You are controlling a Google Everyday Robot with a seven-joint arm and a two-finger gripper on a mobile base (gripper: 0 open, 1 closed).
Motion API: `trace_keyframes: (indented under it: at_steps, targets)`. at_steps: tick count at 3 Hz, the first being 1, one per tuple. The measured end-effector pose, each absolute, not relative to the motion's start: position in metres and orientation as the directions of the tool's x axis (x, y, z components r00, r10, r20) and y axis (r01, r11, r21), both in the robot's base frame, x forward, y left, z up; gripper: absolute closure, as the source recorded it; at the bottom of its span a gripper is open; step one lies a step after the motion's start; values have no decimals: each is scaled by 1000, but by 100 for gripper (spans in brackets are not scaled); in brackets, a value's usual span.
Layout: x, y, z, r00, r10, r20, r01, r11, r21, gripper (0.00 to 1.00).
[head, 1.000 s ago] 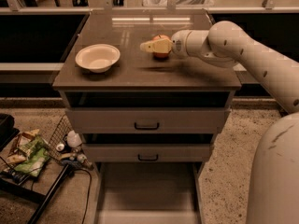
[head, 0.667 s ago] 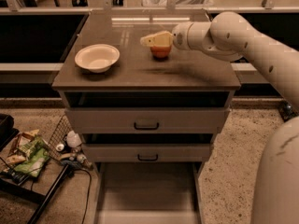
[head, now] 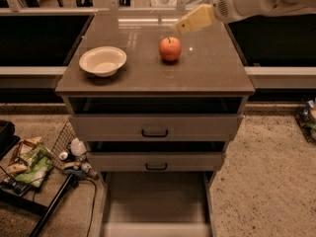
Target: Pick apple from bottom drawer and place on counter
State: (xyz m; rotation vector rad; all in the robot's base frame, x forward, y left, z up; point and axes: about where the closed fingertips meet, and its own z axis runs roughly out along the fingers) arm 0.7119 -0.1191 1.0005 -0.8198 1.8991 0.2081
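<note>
**Gripper (head: 194, 20) lifted off apple (head: 170, 49)**

Since the earlier frame, the gripper has been raised clear of the apple, which is left upright on the counter (head: 212, 68), well apart from a cream bowl (head: 102, 60). Whether the jaws are apart cannot be told. The bottom drawer (head: 155, 201) is pulled out.

Speckled beige floor (head: 266, 181), dim light.

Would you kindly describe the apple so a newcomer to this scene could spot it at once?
Look at the glossy counter on top of the drawer cabinet. Two things rest there: a cream bowl on the left and the apple near the middle, below and left of the gripper. The apple is the small, round, red one with a dark stem.
</note>
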Motion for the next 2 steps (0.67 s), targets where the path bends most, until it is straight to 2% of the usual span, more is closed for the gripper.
trace_keyframes:
  at_steps: [1,2]
  targets:
    - [653,-160,1027,-309,-479,-822,-540,800,-263,0]
    - [633,-175,1056,-283,-500,-818,-494,807,-323,0]
